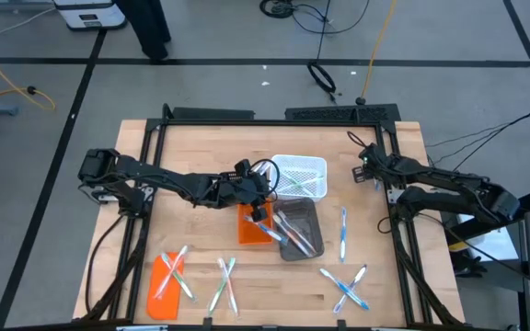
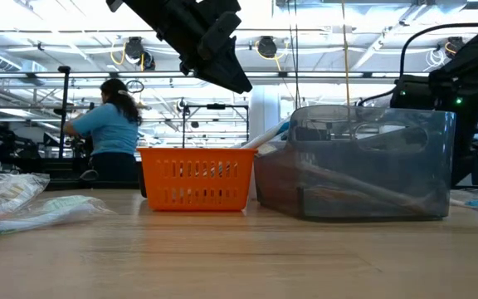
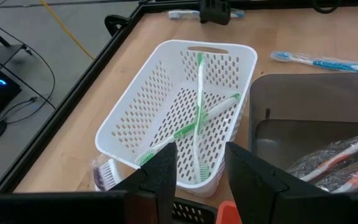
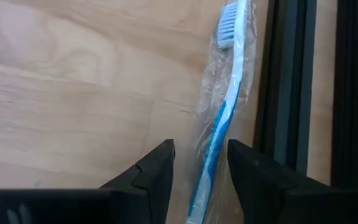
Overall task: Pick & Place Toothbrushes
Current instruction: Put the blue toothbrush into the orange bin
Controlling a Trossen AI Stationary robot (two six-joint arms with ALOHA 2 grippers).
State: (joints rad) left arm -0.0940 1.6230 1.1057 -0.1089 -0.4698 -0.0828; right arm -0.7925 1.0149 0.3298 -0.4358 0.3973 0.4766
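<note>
My left gripper (image 3: 199, 174) hangs open above the orange basket (image 1: 254, 226), at the near end of the white basket (image 3: 179, 106). Two green toothbrushes (image 3: 197, 118) lie crossed on the white basket's floor. My right gripper (image 4: 201, 168) is open at the table's far right, low over a blue toothbrush (image 4: 224, 118) in a clear wrapper. That toothbrush lies flat on the wood beside the black frame rail (image 4: 288, 87), and its handle end runs between my fingers. More toothbrushes lie loose on the table (image 1: 343, 232) (image 1: 346, 287) (image 1: 226, 283).
A grey bin (image 1: 297, 228) with wrapped toothbrushes stands next to the orange basket. A flat orange lid (image 1: 166, 274) with toothbrushes on it lies at the near left. A wrapped brush (image 3: 104, 173) lies beside the white basket. A person (image 2: 110, 129) stands beyond the table.
</note>
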